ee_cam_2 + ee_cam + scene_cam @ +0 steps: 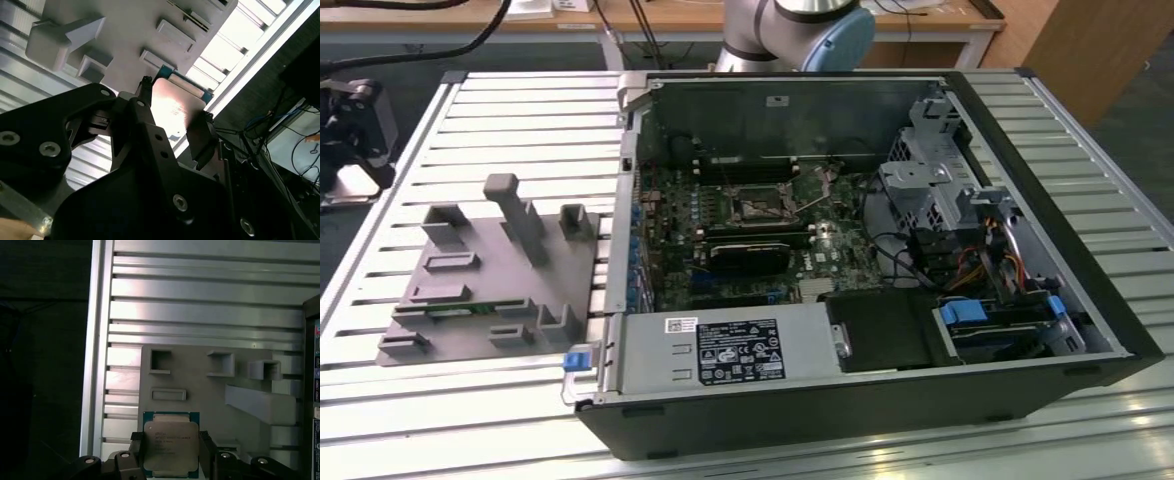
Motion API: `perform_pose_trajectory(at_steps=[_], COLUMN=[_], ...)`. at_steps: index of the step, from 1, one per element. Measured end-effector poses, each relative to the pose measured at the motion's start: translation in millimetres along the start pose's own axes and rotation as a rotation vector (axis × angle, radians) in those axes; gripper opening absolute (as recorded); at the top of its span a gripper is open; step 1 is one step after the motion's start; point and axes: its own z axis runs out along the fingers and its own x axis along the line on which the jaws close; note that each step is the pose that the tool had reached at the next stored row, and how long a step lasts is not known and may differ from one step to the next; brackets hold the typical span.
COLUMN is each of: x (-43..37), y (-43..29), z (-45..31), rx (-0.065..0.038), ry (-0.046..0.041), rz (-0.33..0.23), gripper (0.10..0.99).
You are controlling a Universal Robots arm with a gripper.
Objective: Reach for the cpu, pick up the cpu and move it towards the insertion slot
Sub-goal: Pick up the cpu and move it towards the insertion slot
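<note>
Gripping cpu [171,440], claw [171,452] hangs above grey fixture [200,385].

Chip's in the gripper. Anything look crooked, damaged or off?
Nothing stands out. The flat square cpu with silvery metal top and green rim sits square between the black gripper's fingers, above the grey plastic tray.

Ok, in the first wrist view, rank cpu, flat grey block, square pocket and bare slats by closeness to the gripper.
1. cpu, held in the gripper.
2. flat grey block, just beyond the cpu.
3. square pocket, farther along the plate.
4. bare slats, past the plate.
</note>
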Motion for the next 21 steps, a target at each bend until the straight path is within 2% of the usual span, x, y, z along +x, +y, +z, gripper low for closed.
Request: perform_pose_trajectory(at_steps=[21], x=[0.1], y=[2.8], z=[-49.2], rx=[-0.001], ry=[0.0039], rz=[0.0], gripper=[0.529])
